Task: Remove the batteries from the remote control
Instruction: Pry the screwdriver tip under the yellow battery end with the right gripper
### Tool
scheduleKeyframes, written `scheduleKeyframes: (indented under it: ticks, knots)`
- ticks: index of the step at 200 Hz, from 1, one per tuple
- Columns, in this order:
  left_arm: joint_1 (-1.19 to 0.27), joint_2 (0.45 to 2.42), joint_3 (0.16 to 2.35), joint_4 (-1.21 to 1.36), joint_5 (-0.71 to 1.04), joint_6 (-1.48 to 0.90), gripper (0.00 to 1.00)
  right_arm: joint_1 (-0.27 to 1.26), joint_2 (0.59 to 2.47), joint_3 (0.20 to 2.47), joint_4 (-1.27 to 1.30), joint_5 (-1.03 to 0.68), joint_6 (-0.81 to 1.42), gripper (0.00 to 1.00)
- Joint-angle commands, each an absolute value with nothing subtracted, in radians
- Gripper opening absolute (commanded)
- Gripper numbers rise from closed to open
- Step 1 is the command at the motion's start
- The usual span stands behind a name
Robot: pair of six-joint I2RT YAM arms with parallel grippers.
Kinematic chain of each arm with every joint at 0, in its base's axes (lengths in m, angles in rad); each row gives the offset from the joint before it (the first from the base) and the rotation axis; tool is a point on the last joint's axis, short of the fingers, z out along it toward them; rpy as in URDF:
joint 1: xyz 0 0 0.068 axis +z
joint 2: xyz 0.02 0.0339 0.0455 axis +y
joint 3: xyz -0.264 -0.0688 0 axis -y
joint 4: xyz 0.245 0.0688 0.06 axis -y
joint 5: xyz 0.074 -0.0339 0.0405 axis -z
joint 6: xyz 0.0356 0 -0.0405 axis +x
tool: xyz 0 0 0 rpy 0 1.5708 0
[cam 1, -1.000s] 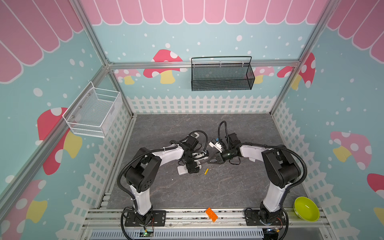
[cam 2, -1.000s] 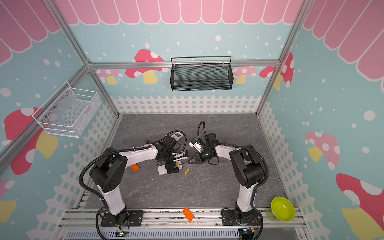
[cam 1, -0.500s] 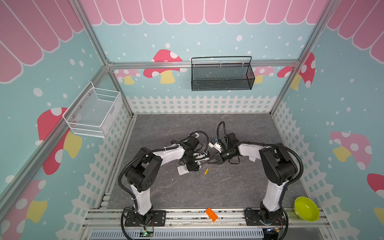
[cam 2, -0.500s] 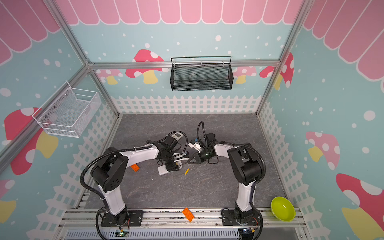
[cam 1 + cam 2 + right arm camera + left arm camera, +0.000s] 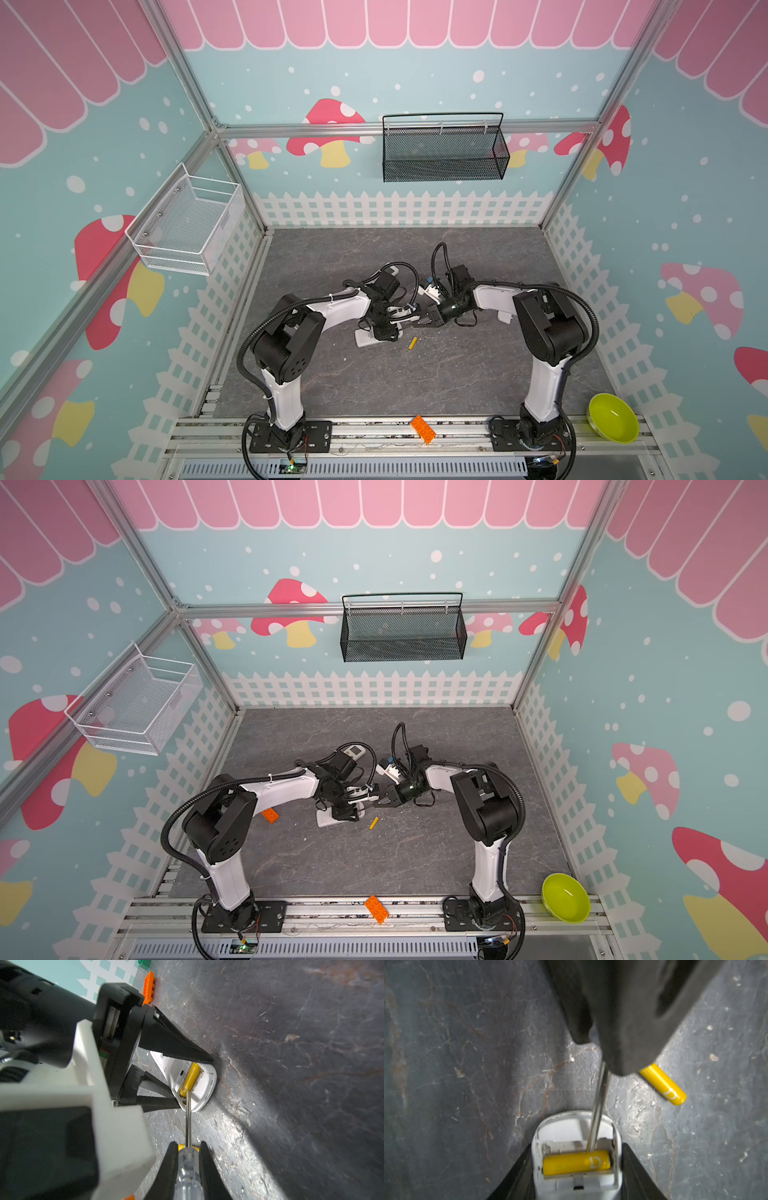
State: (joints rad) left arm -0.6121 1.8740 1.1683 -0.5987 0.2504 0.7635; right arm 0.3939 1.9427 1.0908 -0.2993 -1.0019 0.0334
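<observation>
The step in hand looks like prying out the second battery. The remote control lies back-up on the grey tabletop with its compartment open. The left gripper straddles it, and its fingers lie against both long sides in a steadying grip, as far as the left wrist view shows. One yellow battery sits crosswise in the compartment. A loose yellow battery lies on the table just beside the remote, partly under the right gripper in the left wrist view. The right gripper is clenched on the clear handle of the screwdriver. The steel shaft reaches into the compartment and its tip touches the seated battery near one end. The next move probably calls for a small levering lift at that end while the left fingers hold the remote flat. Too much force could flick the battery away or make the tip slip off its round side. No black batteries show in any view. The two grippers work close together, so there is little room to swing the tool. One orange brick lies near the left arm and another orange brick on the front rail. A green bowl sits well apart at the front corner, and none of them is in the way.
</observation>
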Motion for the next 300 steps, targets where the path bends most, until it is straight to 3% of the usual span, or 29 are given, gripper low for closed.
scheduleKeyframes:
  ticks: [1, 78, 171, 300]
  knots:
    - [-0.624, 1.910, 1.154, -0.644, 0.250, 0.794, 0.37, 0.396, 1.970, 1.086, -0.279, -1.013, 0.032, 0.00]
    - [-0.608, 1.930, 1.187, -0.666, 0.266, 0.798, 0.34, 0.390, 1.952, 1.056, -0.265, -0.967, 0.055, 0.00]
    - [-0.632, 1.905, 1.176, -0.664, 0.259, 0.813, 0.37, 0.380, 1.856, 1.007, -0.255, -0.909, 0.086, 0.00]
    - [-0.627, 1.914, 1.181, -0.667, 0.260, 0.808, 0.35, 0.400, 1.960, 1.094, -0.272, -0.874, 0.136, 0.00]
